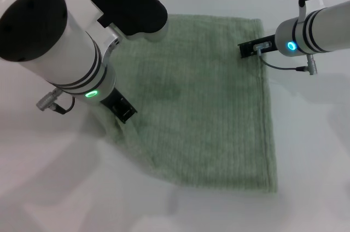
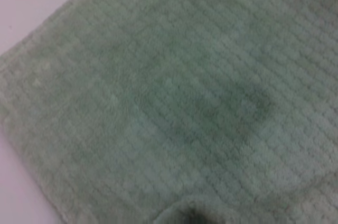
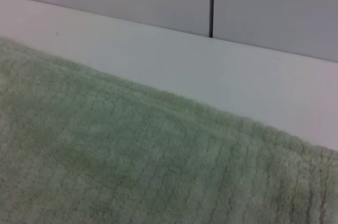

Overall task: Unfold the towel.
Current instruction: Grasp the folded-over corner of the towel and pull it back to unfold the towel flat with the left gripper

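The towel (image 1: 208, 100) is spread nearly flat on the white worktop (image 1: 311, 150), only its near-left corner left rumpled. Whether the fingers of the left gripper (image 1: 121, 108) or right gripper (image 1: 249, 49) are shut cannot be told.

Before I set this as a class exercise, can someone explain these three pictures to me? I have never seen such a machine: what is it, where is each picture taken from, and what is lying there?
It is a robot with two arms. One picture looks down from its head; the other two come from cameras on its wrists, so they show cloth close up. On the white table lies a pale sage-green ribbed terry towel, spread mostly flat. The left gripper sits at its rumpled left edge; the right gripper at its far right corner.
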